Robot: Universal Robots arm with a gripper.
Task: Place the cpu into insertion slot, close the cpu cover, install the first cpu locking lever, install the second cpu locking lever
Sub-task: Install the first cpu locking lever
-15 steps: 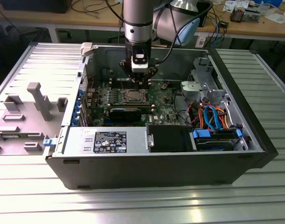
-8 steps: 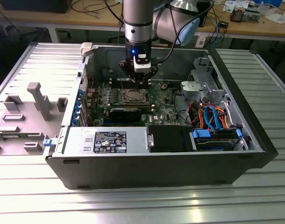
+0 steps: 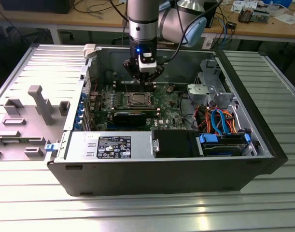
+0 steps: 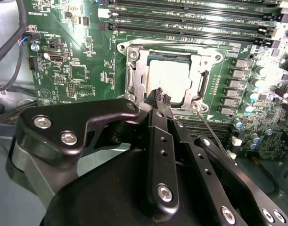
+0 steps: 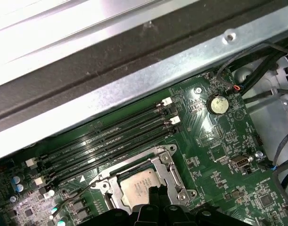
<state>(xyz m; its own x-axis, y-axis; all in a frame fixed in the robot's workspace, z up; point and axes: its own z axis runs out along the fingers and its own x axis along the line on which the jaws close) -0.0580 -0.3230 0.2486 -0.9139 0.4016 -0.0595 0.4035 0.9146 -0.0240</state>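
The cpu lies in the insertion slot on the green board, its pale face showing through the window of the cpu cover, which is folded down flat over it. My gripper hovers at one edge of the cover, fingertips pressed together with nothing between them. A thin metal locking lever runs out from the socket's corner beside the fingers. In the exterior view the gripper hangs just above the socket's far side, and the cpu sits below it. The first wrist view shows the cpu and cover.
The open computer case walls in the board on all sides. Memory slots run beside the socket. A black block lies in front of it. Cables and a drive cage fill the exterior view's right.
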